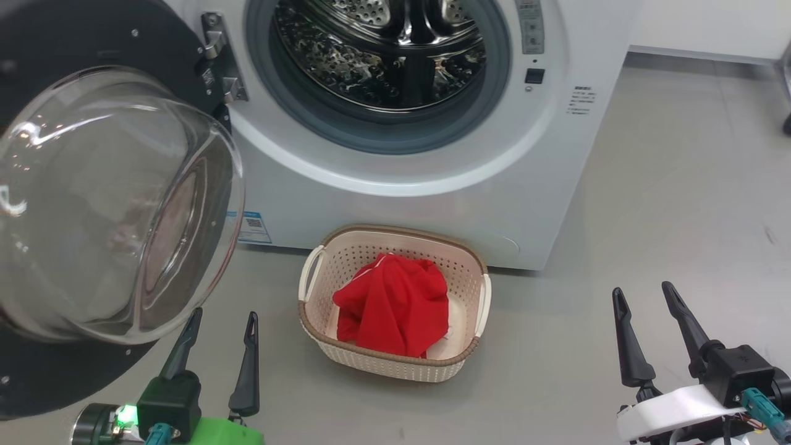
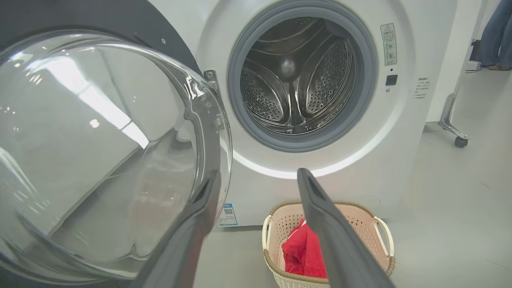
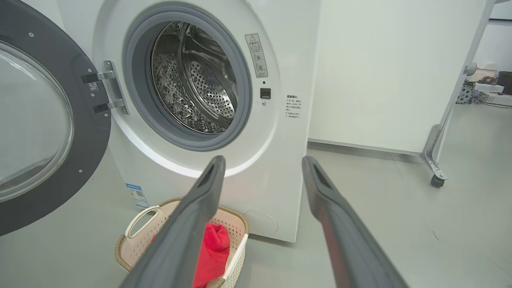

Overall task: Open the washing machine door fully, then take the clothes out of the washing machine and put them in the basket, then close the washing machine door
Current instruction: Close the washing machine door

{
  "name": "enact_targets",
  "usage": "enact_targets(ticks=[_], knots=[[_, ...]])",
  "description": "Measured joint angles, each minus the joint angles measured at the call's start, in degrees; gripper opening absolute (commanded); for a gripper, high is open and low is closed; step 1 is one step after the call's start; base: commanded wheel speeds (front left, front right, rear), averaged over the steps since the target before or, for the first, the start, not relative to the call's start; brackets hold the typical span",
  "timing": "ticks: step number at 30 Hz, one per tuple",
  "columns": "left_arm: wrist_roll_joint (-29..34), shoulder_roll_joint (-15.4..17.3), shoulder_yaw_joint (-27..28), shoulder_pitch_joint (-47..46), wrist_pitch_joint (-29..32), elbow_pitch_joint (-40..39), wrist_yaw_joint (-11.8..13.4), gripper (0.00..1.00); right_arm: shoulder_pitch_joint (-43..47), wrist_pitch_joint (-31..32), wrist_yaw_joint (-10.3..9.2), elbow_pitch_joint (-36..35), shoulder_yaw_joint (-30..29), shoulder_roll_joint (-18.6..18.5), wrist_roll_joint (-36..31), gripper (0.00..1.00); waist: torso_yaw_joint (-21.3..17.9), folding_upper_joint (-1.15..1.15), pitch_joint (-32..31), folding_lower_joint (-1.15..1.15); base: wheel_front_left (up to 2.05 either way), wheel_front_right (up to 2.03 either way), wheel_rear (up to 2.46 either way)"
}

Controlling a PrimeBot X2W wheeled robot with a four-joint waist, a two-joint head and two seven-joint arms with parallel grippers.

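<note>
Hanging swung wide open over the left side of the head view: the washing machine door (image 1: pixel 111 204), its bulging glass window facing the camera, its dark rim running down to the lower left corner. Occupying the upper middle: the white washing machine (image 1: pixel 432 204), its grey-ringed opening showing the perforated steel drum (image 1: pixel 383 55). Sitting on the grey floor (image 1: pixel 649 216) just in front of the machine, at lower centre: the cream basket (image 1: pixel 383 361), holding the crumpled red jersey (image 1: pixel 395 306). Hovering at the lower left, fingers spread apart and gripping nothing: the left pincer (image 1: pixel 224 315), its outer fingertip lying right at the lower edge of the glass window, touching or not impossible to tell. Hovering at the lower right, well apart from the basket, likewise gaping and holding nothing: the right pincer (image 1: pixel 642 289). Looking along the left pincer (image 2: pixel 259 174) in the left wrist view: one finger overlapping the glass edge of the washing machine door (image 2: pixel 100 140) at lower centre-left, the other crossing the basket (image 2: pixel 356 220) and the red jersey (image 2: pixel 302 252) at the bottom, with a person's legs (image 2: pixel 496 36) in blue trousers standing at the upper right edge. Looking along the right pincer (image 3: pixel 263 159) in the right wrist view: the washing machine door (image 3: pixel 36 120) hanging at the left from its metal hinge (image 3: pixel 110 90), the basket (image 3: pixel 138 246) with the red jersey (image 3: pixel 214 248) lying at the lower left, just below a small blue label (image 3: pixel 136 194).
</note>
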Motion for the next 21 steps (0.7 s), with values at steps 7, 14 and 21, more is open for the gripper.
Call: enact_targets(ticks=[7, 14, 21], knots=[[0.00, -0.26, 0.93, 0.01, -0.48, 0.04, 0.00, 1.00, -0.02, 0.54, 0.56, 0.04, 0.55, -0.12, 0.00, 1.00, 5.43, 0.00, 0.33, 0.00, 0.00, 0.00, 0.00], [0.01, -0.55, 0.92, 0.01, -0.49, 0.31, 0.42, 1.00, 0.01, 0.58, 0.56, 0.05, 0.65, -0.09, 0.01, 1.00, 11.10, 0.00, 0.33, 0.00, 0.00, 0.00, 0.00], [0.01, -0.66, 1.54, 0.02, -0.93, 0.34, 0.42, 1.00, 0.03, 0.70, 0.49, 0.07, 1.31, 0.07, 0.00, 1.00, 15.95, 0.00, 0.09, 0.00, 0.00, 0.00, 0.00]])
